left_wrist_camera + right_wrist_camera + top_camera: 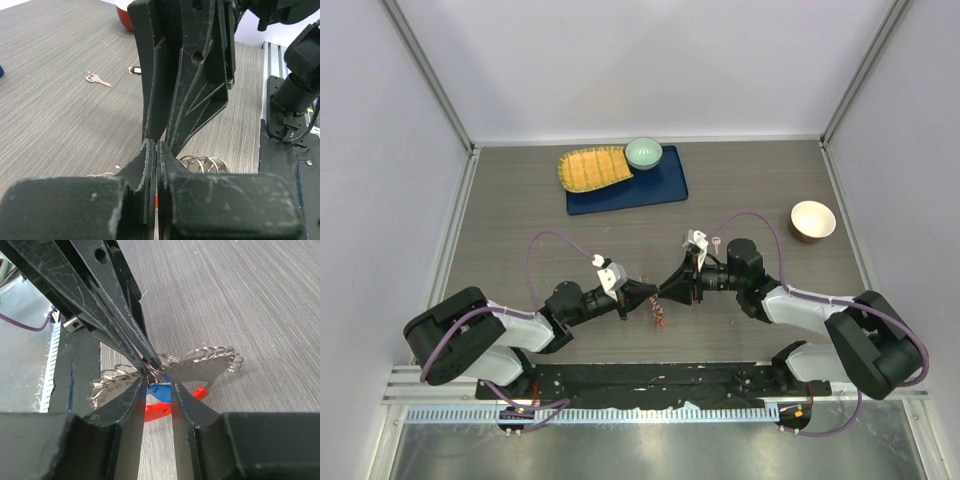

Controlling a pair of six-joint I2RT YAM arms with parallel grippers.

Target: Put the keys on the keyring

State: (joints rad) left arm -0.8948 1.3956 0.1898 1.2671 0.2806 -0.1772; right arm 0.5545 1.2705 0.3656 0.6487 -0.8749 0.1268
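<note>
Threading step: at the worktop's [520, 220] six o'clock, left fingers [646, 292] pinch the keyring [212, 357] shut. Right fingers [672, 285] close on the blue key [161, 391]. Next, likely, a fine nudge onto the ring.

Keyring [212, 354]: bright bare-metal rings, glossy red plastic tag. Blue key [160, 392] just beyond right gripper's fingertips: smooth plastic head. Fingers [120, 410] matt black, scuffed; table [260, 300] matt woodgrain.

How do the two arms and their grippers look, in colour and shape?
Both the left arm and right arm have pale grey links between bulky black joints, and a purple cable loops along each. The left gripper and right gripper are black, with long, tapering, scuffed fingers.
</note>
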